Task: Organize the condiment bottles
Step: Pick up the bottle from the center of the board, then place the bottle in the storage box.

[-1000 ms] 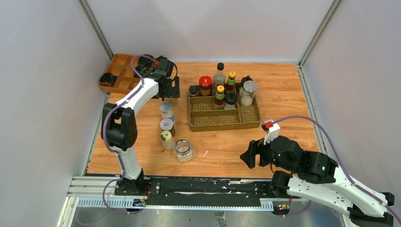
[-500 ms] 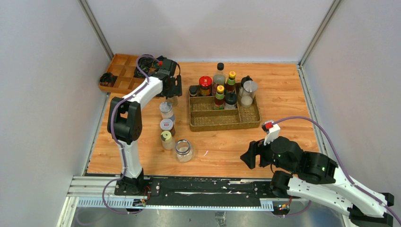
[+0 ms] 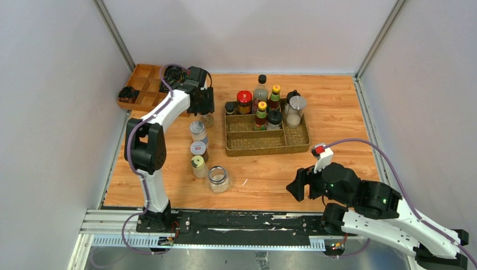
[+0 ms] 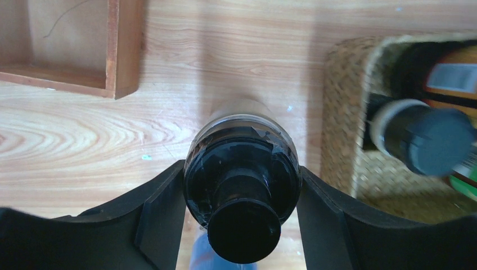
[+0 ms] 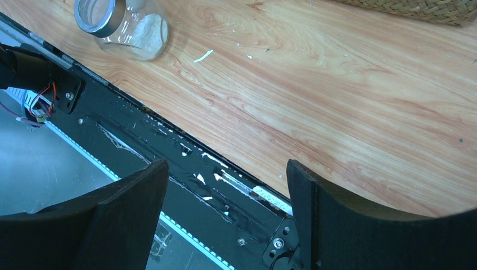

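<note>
A clear glass bottle with a black cap (image 4: pixel 243 185) stands on the table between the wooden box and the woven tray. My left gripper (image 4: pixel 242 171) is shut on it, one finger pressed against each side. From above, the left gripper (image 3: pixel 203 106) hides most of that bottle. Three shakers (image 3: pixel 198 149) and a clear glass jar (image 3: pixel 218 178) line up on the table left of the tray. Several bottles (image 3: pixel 260 101) stand in the tray's back row. My right gripper (image 3: pixel 297 184) hovers open and empty over the table's front edge (image 5: pixel 226 169).
The woven divided tray (image 3: pixel 267 148) lies mid-table, its near compartments bare. The wooden compartment box (image 3: pixel 145 84) sits at the back left, close to my left wrist. The glass jar (image 5: pixel 121 25) is far left of the right gripper. Grey walls enclose the table.
The left gripper's jaws closed in from wide open onto the clear bottle, and its wrist shifted slightly. The right arm stayed still.
</note>
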`<action>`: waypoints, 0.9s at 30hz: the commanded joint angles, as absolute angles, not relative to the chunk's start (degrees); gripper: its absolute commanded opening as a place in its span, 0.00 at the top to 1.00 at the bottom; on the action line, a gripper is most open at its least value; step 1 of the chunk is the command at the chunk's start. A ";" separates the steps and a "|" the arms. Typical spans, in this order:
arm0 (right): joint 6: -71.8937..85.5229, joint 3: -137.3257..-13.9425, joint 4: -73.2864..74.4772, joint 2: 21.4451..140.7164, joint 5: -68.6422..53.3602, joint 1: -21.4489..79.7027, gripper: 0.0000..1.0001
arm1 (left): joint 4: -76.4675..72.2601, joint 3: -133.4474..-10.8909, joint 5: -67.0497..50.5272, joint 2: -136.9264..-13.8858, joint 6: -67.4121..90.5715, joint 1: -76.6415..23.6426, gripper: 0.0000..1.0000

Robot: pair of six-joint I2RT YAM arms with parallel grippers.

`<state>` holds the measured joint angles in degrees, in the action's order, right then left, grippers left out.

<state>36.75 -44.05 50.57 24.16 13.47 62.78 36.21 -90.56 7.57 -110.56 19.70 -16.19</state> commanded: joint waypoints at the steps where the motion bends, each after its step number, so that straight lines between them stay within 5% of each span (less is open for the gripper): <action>1: 37.42 -44.00 51.07 24.33 13.69 63.63 0.18 | 39.83 -97.00 3.57 -101.97 17.53 -16.67 0.58; 10: 37.64 -43.95 49.61 24.61 12.79 63.63 0.18 | 50.58 -109.65 3.34 -96.09 13.80 -21.57 0.57; 27: 39.33 -42.28 49.89 21.93 11.69 63.63 0.19 | 47.94 -104.36 8.91 -103.05 17.39 -37.44 0.58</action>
<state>37.80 -43.72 49.50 23.83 12.16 62.78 51.75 -104.31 7.07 -101.86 15.97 -35.90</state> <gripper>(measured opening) 0.818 0.674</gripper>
